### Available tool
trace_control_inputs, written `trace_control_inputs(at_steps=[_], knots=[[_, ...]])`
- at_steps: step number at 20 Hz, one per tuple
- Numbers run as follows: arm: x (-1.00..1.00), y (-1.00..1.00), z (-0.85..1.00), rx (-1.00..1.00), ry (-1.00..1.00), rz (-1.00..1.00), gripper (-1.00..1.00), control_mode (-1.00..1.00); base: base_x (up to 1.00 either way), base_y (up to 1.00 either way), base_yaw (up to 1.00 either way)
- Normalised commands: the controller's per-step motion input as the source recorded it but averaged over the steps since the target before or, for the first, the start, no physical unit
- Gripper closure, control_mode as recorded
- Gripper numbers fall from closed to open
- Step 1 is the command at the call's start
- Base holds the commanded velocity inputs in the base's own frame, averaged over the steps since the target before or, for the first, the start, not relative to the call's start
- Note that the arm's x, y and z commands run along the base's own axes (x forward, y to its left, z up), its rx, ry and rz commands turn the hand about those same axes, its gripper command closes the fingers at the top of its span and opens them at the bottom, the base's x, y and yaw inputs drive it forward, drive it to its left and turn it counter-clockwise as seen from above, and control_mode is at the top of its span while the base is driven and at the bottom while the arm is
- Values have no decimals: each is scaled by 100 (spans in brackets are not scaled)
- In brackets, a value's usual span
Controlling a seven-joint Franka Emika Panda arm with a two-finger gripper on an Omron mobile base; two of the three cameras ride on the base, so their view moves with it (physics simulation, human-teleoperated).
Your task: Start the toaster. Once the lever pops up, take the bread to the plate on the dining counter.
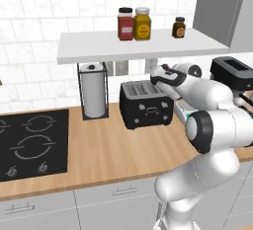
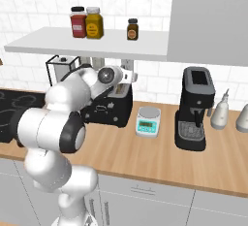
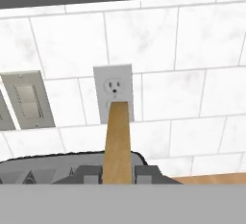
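The black toaster (image 1: 146, 104) stands on the wood worktop against the tiled wall, and its silver-grey top (image 3: 57, 168) runs along the bottom of the hand view. My gripper (image 3: 117, 174) hovers just over the toaster's right end, and its wrist (image 1: 168, 76) reaches in from the right. It is shut on the bread (image 3: 117, 139), a tan slice seen edge-on, standing upright between the fingertips (image 3: 89, 174) and rising above the toaster. From the right base view the toaster (image 2: 109, 107) is partly hidden behind my arm. The plate and the dining counter are out of view.
A paper-towel holder (image 1: 94, 95) stands left of the toaster, with the black cooktop (image 1: 32, 142) further left. A shelf with jars (image 1: 133, 24) hangs low overhead. To the right sit a kitchen scale (image 2: 147, 121), a coffee machine (image 2: 196, 108) and a bottle (image 2: 220, 111). A wall outlet (image 3: 113, 91) is straight ahead.
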Motion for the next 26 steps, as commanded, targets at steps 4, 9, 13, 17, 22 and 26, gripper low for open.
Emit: trace_control_inputs(at_steps=[4,9,13,17,22,26], knots=[[-52,-2,41,0,0,0,100,-100,0,0,0],[-64,-6,69,0,0,0,100,-100,0,0,0],[-71,-6,60,0,4,0,100,-100,0,0,0],[-82,-6,48,1,17,-1,100,-100,0,0,0],[-89,0,41,0,21,-2,100,-100,0,0,0],[-94,10,19,0,11,0,100,-100,0,0,0]])
